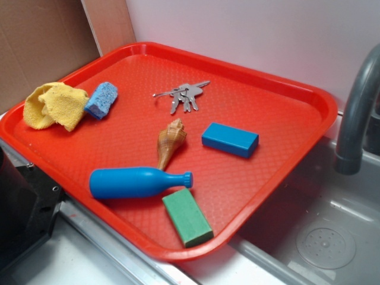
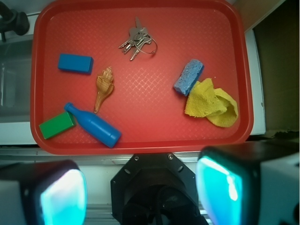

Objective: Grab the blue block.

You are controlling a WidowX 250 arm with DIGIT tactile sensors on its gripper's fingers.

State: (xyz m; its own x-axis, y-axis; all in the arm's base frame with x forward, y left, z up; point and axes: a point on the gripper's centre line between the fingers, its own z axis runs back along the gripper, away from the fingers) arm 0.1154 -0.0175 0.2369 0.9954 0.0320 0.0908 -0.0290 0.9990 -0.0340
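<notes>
The blue block point(image 1: 230, 139) lies flat on the red tray point(image 1: 261, 113), right of centre in the exterior view. In the wrist view the blue block point(image 2: 75, 63) sits at the tray's point(image 2: 154, 108) upper left. My gripper point(image 2: 143, 192) hovers high above the table, far from the block. It is open, its two cyan-padded fingers point(image 2: 63, 197) wide apart with nothing between them. The gripper does not show in the exterior view.
On the tray are a green block point(image 1: 187, 217), a blue bottle-shaped toy point(image 1: 138, 181), a seashell point(image 1: 170, 141), keys point(image 1: 184, 95), a light-blue sponge point(image 1: 101, 100) and a yellow cloth point(image 1: 54, 105). A sink point(image 1: 320, 231) with a grey faucet point(image 1: 356, 113) lies to the right.
</notes>
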